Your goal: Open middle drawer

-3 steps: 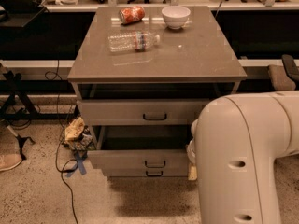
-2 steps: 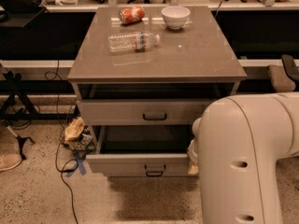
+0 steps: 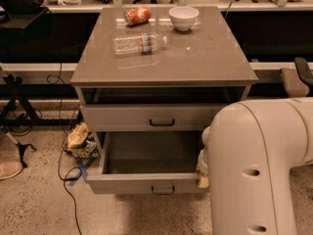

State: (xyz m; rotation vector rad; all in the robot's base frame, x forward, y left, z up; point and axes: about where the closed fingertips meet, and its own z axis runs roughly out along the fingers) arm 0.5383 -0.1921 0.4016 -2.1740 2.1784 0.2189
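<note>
The middle drawer (image 3: 146,182) of the grey-beige cabinet is pulled well out toward me, showing a shallow, plain grey interior (image 3: 151,153). Its small black bar handle (image 3: 163,190) sits at the centre of the front. The top drawer (image 3: 146,117) above it is closed, with its own black handle (image 3: 161,123). The bottom drawer is hidden under the open one. My white arm (image 3: 264,165) fills the lower right and covers the drawer's right front corner. My gripper is partly hidden behind the arm, near that corner.
On the cabinet top (image 3: 205,58) lie a clear plastic bottle (image 3: 139,43) and an orange can (image 3: 138,15), and a white bowl (image 3: 184,17) stands there. Crumpled wrappers (image 3: 80,138) and a black cable (image 3: 66,175) lie on the floor at the left. A shoe (image 3: 10,169) is at the far left.
The middle drawer has slid further out toward me, showing more of its interior. The arm has shifted slightly with it.
</note>
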